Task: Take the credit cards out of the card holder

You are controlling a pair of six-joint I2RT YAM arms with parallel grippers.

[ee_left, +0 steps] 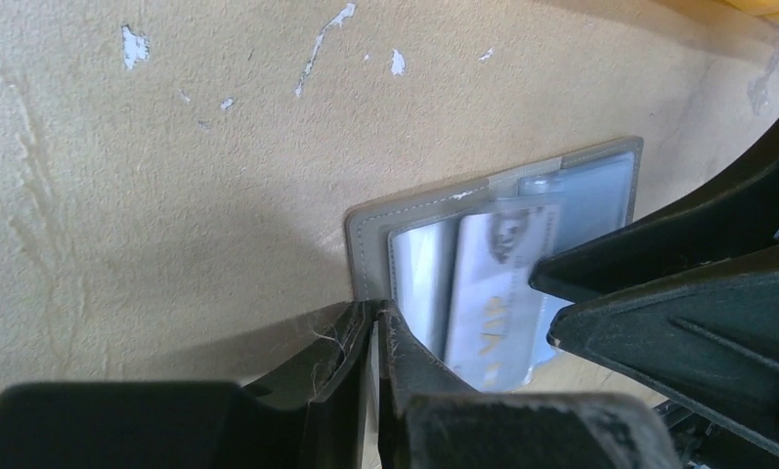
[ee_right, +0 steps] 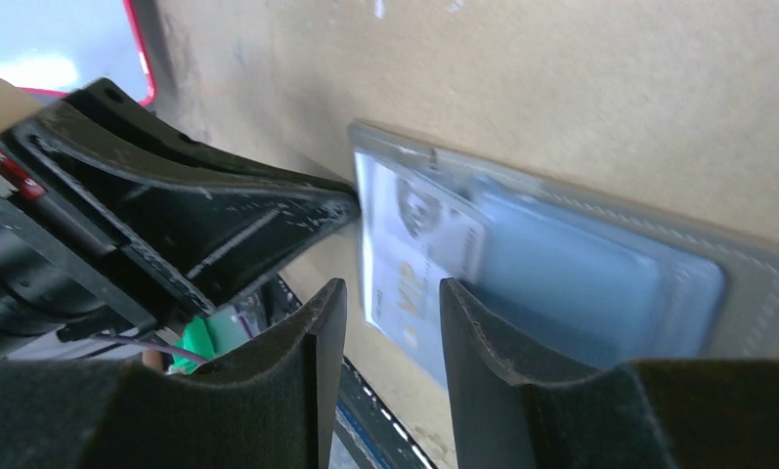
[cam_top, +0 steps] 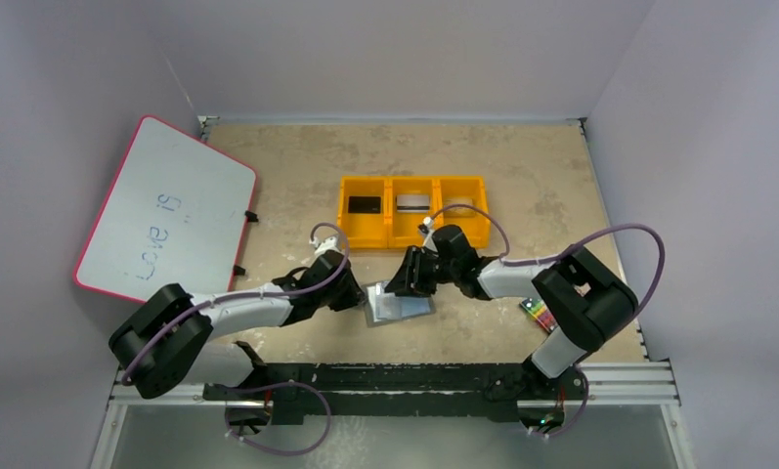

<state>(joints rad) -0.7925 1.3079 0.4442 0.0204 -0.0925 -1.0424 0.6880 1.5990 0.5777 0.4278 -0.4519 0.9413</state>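
Left wrist view: the card holder [ee_left: 600,191] lies open on the table [ee_left: 170,195], a pale card [ee_left: 497,283] marked "VIP" partway out of its pocket. The left gripper [ee_left: 370,311] is pinched closed at its edge, the right gripper [ee_right: 393,293] part open at that card. A black card [cam_top: 366,204] and silver card [cam_top: 412,202] sit in the yellow tray [cam_top: 366,238] (mostly done, I'd guess). The whiteboard [cam_top: 170,210] reads "Love is".

Tan scuffed tabletop [cam_top: 522,176], pale grey walls [cam_top: 414,49], whiteboard [cam_top: 165,210] leaning L.
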